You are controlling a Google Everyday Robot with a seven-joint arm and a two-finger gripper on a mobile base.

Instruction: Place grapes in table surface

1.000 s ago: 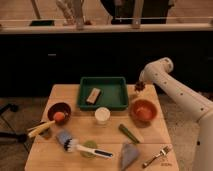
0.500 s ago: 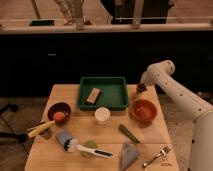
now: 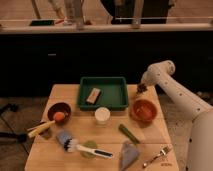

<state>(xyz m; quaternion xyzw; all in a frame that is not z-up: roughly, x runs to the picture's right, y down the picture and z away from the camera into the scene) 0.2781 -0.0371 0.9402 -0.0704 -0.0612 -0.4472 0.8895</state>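
Just right of the green bin (image 3: 103, 93), above the table's far right corner, our gripper (image 3: 142, 89) hangs with its fingers starting to open on the grapes (image 3: 141, 88), a small dark cluster held clear of the wood. The orange bowl (image 3: 144, 110) sits nearer the camera than that spot, to the right of the bin's front edge, and the table surface (image 3: 150, 137) shows only a narrow bare strip between bin wall, bowl rim and table edge.

We judge that the step in hand is the set-down. To do it well, we should lower straight onto that bare strip beside the bin, not over the bowl, so the grapes end up on wood and not inside a container. We should also keep off the table's outer edge, since a lumpy cluster can roll. We let go fully only once the grapes touch, then lift straight up.
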